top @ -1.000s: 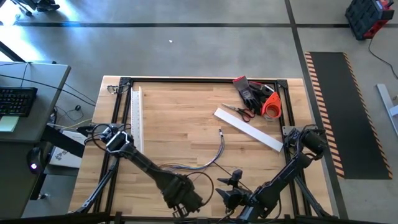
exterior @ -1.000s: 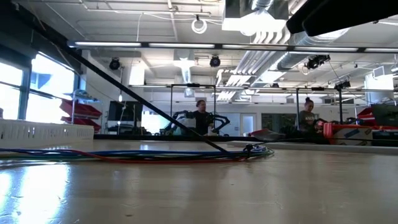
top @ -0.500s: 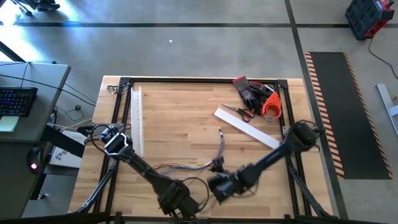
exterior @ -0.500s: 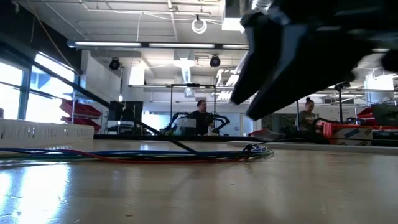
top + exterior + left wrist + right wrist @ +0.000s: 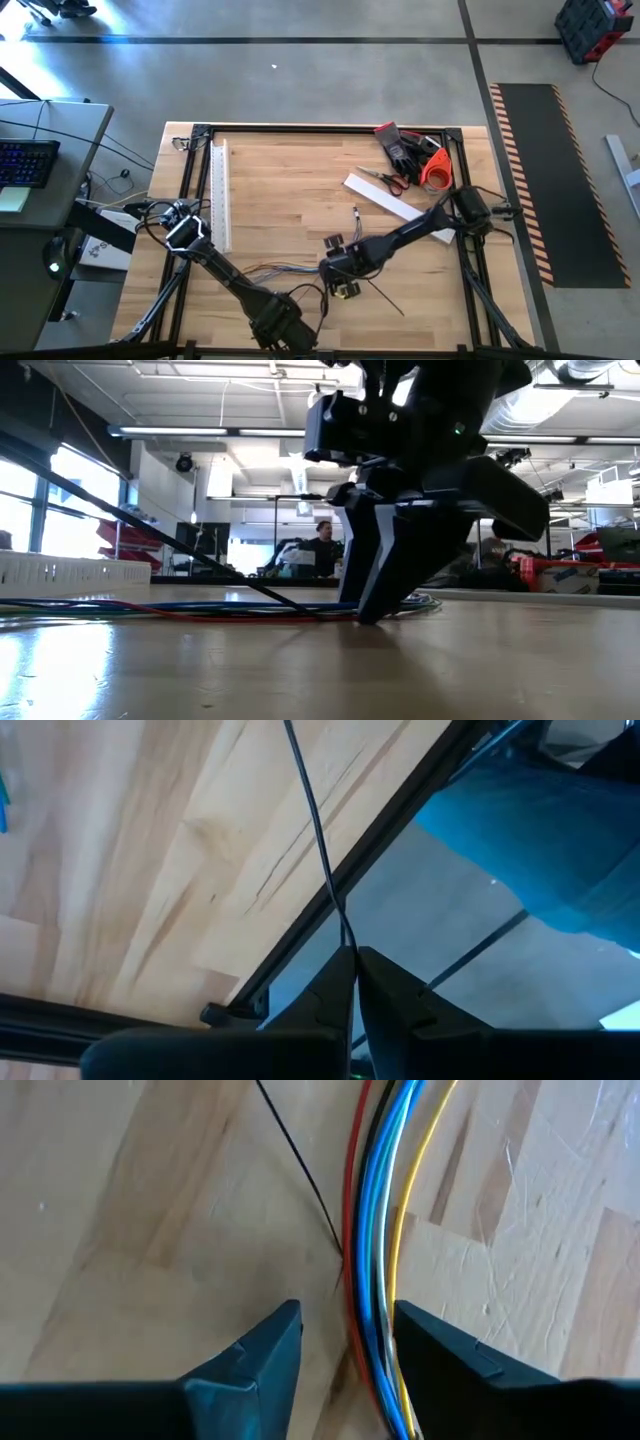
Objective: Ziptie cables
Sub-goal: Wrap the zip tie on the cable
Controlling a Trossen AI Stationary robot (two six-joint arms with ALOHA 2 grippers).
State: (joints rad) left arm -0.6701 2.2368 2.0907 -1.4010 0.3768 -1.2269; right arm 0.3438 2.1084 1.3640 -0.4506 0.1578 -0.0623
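The cables (image 5: 300, 268) lie in a limp curve across the middle of the table, blue, red, yellow and dark wires (image 5: 375, 1200) side by side. My right gripper (image 5: 340, 270) stands over them, pointing down and open, with one finger on each side of the bunch (image 5: 385, 610). My left gripper (image 5: 355, 960) is beyond the table's near edge (image 5: 288, 328), shut on a thin dark ziptie (image 5: 318, 840). The ziptie slants down (image 5: 200, 555) to the cables, and its far end (image 5: 335, 1240) lies on the table against them. My left gripper pinches the ziptie between its two fingertips at the near end (image 5: 345, 932). The strip runs straight away from the fingers over the table's edge. That end is lifted clear; the far end rests on the wood by the cables. My right gripper straddles the cables; whether a finger touches them I cannot tell.
A white slotted duct (image 5: 220, 190) lies along the left side. A white flat strip (image 5: 400, 210), scissors (image 5: 385, 180), dark gloves (image 5: 403, 145) and an orange tape roll (image 5: 437, 170) sit at the far right. Another thin dark strip (image 5: 385, 298) lies near the near edge.
My right gripper has swung from the table's near edge toward the far and left, to the cables, and come down with its fingers on either side of them. The ziptie's slant has shifted, its lower end sliding left along the cables.
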